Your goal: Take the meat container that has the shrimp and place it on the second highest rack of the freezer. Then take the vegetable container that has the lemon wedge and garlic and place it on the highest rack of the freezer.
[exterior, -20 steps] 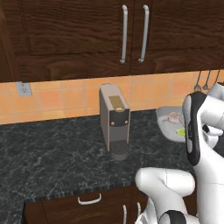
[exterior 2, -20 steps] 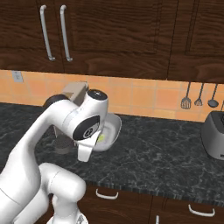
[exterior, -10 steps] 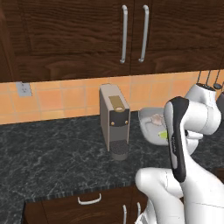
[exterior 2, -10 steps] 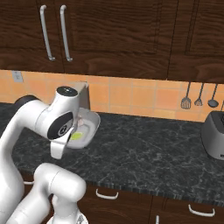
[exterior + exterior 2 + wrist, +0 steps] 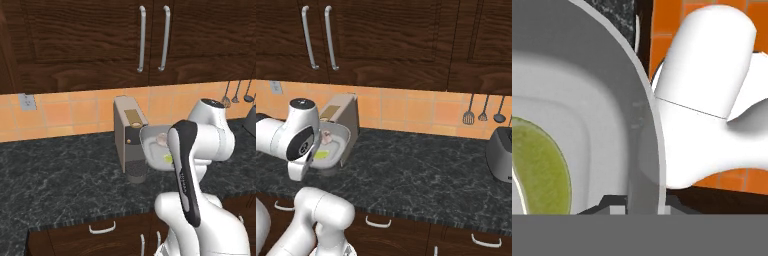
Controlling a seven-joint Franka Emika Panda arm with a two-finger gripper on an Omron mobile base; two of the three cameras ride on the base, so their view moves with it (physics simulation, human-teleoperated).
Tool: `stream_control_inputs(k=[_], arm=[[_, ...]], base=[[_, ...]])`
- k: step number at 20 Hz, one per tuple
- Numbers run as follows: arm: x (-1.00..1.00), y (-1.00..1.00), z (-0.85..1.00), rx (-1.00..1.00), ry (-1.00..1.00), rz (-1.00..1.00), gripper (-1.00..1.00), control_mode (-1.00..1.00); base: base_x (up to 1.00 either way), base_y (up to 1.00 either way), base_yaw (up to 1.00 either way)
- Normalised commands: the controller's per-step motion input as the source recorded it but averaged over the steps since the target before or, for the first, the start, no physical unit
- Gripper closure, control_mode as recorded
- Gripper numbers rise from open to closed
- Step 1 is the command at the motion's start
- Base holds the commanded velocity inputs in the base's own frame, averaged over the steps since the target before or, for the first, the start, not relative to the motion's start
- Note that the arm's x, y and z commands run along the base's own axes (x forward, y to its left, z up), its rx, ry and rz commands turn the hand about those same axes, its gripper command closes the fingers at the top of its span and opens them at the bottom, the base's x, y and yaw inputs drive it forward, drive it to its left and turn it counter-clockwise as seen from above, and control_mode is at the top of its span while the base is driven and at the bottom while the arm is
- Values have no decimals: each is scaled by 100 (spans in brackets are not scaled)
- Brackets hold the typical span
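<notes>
The vegetable container is a pale grey tray held in the air just in front of the coffee machine. Inside it lie the yellow-green lemon wedge and the pinkish garlic. My gripper is shut on the container's rim, one finger on each side of the wall. In both base views my white wrist covers the fingers and the near edge of the tray.
A grey coffee machine stands on the black granite counter right behind the tray. A toaster sits at the far right, under hanging utensils. Dark wall cabinets hang overhead.
My arm has swung left with the container, carrying it from the right of the coffee machine to right in front of it. The grip stays the same.
</notes>
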Motion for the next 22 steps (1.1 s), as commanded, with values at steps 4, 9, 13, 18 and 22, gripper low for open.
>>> stream_control_inputs(k=[4,9,13,18,22], arm=[[0,24,0,-4,0,5,100,-100],[0,0,0,0,0,0,100,-100],[11,0,0,0,0,0,100,-100],[23,-14,0,0,0,-2,100,-100],[12,-35,0,0,0,-3,100,-100]], base=[[0,0,0],[0,0,0],[0,0,0],[0,0,0],[0,0,0]])
